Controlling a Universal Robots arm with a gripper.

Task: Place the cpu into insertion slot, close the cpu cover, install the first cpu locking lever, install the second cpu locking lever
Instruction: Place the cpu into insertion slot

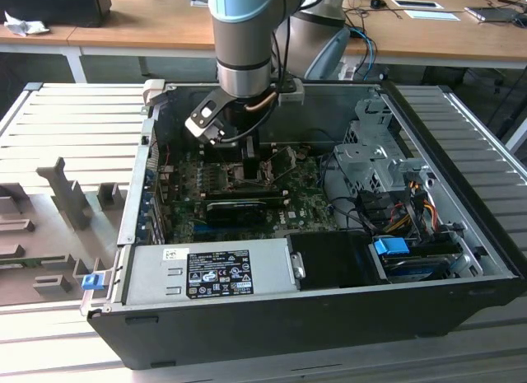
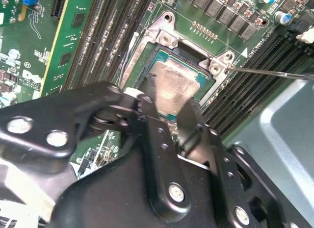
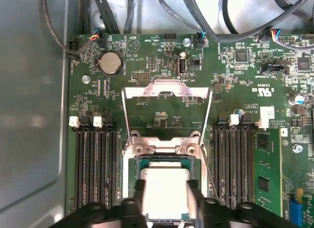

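The cpu [image 3: 166, 189], a silvery square chip, lies in the socket on the green motherboard [image 3: 274, 100]; the second wrist view shows the cpu [image 2: 176, 83] from a slant. My gripper [image 3: 167, 201] straddles it, one black finger [image 3: 140, 196] by each opposite edge, not yet shut on the chip. In the exterior view the gripper [image 1: 239, 152] reaches down into the computer case. The cpu cover [image 3: 164, 87], a metal frame with a square window, is flipped open beyond its hinge. A thin wire locking lever [image 2: 270, 71] stands loose beside the socket.
Black memory slots [image 3: 93, 164] flank the socket on both sides. A black finned card [image 1: 235, 208] lies in front of the socket, a grey power supply [image 1: 214, 272] nearer still. The drive cage [image 1: 370, 161] and cables are at the exterior view's right.
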